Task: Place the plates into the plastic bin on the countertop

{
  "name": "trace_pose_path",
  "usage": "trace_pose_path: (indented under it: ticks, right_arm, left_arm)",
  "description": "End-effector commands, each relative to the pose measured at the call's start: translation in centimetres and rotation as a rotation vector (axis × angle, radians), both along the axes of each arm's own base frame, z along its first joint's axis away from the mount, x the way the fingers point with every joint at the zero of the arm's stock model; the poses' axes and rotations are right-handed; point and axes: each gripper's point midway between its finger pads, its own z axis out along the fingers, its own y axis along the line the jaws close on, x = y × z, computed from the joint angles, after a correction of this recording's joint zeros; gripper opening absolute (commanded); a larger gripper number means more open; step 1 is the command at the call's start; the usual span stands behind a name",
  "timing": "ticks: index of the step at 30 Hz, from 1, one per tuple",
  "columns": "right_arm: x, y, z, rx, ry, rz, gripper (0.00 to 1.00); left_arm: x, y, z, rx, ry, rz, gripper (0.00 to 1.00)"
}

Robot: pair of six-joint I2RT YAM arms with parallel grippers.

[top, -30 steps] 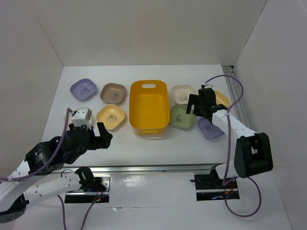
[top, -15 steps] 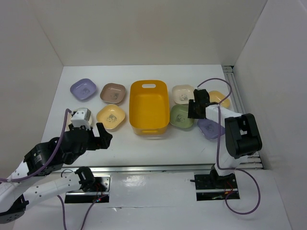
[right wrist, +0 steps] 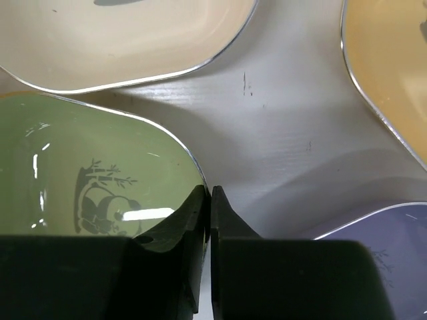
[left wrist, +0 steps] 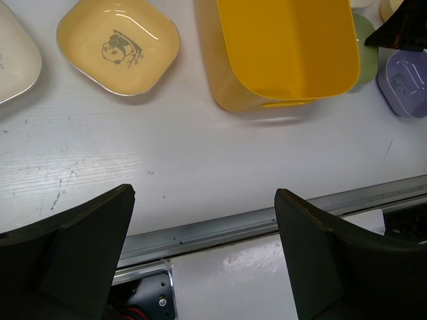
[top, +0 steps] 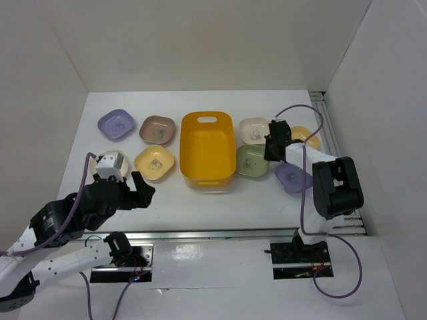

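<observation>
At the bottom of the left wrist view, the left gripper (left wrist: 203,200) gapes wide over the plain white countertop (left wrist: 187,153). The orange-yellow rectangular plastic bin (top: 207,150) sits centre. Just right of it, the right gripper (right wrist: 207,193), jaws almost together, meets the rim of the green rounded-square plate (right wrist: 80,167); it is pinching the rim.

Left end effector (left wrist: 203,195) spread wide, right end effector (right wrist: 207,193) low, fingers pressed together
</observation>
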Motion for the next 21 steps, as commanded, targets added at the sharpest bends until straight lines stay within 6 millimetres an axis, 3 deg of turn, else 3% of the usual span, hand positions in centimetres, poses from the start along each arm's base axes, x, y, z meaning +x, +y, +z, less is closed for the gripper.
trace_pose_path:
  ticks: [1, 5, 13, 15, 19, 21]
  right_arm:
    - [0.9, -0.8, 0.9, -0.054, -0.017, -0.040, 0.05]
    - [0.6, -0.8, 1.3, -0.061, -0.010, -0.059, 0.00]
    - [0.5, -1.8, 7.5, -0.110, -0.040, -0.156, 0.00]
    - [-0.3, -2.3, 8.5, -0.146, -0.015, -0.178, 0.00]
    - [-0.5, -3.9, 15.0, -0.257, -0.148, -0.309, 0.00]
    - [-0.4, -3.5, 17.5, -0.264, -0.216, -0.346, 0.00]
  left_arm:
    - [0.1, -0.2, 0.7, -0.029, -0.034, -0.011, 1.00]
    - [0.1, 0.1, 0.9, -0.034, -0.044, -0.003, 1.00]
    - [0.1, 0.1, 0.9, -0.034, -0.044, -0.003, 1.00]
    - [0.1, 0.1, 0.9, -0.034, -0.044, -0.003, 1.00]
    - [0.2, 0.2, 1.0, -0.039, -0.045, 0.009, 1.00]
    - [0.2, 0.2, 1.0, -0.039, -0.045, 0.009, 1.00]
